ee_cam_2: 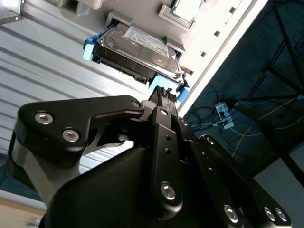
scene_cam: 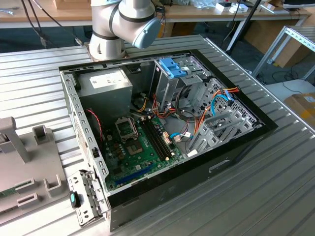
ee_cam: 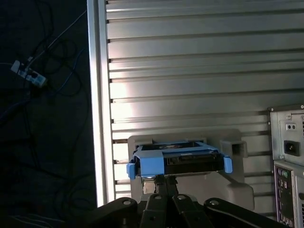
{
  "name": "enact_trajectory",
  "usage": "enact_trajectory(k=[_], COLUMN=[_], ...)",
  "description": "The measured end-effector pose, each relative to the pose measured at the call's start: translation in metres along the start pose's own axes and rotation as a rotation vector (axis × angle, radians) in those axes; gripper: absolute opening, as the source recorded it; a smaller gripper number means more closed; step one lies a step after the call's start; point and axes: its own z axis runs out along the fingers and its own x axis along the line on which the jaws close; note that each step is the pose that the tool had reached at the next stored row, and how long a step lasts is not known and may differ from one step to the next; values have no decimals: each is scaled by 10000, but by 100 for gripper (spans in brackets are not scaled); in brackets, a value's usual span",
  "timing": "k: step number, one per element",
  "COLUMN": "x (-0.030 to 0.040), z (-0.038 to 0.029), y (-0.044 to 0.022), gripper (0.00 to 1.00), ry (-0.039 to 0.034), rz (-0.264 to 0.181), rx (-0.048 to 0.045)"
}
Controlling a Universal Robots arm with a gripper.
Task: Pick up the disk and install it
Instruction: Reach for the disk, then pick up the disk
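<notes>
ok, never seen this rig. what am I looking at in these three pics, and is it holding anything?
It is one grey robot arm standing on a ribbed aluminium table. The exterior view comes from a camera off the arm. It looks down on an open black computer case with its green circuit board exposed.

Both wrist views come from cameras riding on the arm, so the black gripper sits in the foreground. Just ahead of it is the disk, a flat grey metal hard drive edged by a light-blue plastic rail. The disk hangs from the gripper's fingertips, above a pale grey plastic holder on the table.

The gripper is closed on the blue rail, and it is holding the disk. The disk is not yet in the case.
</notes>
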Motion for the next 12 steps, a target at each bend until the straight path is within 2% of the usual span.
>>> enact_trajectory(k=[2, 4, 12], x=[7, 15, 16], z=[15, 51, 62], y=[0, -2, -2], gripper=[11, 11, 11], ry=[6, 55, 54], rz=[-4, -4, -4], rx=[0, 6, 5])
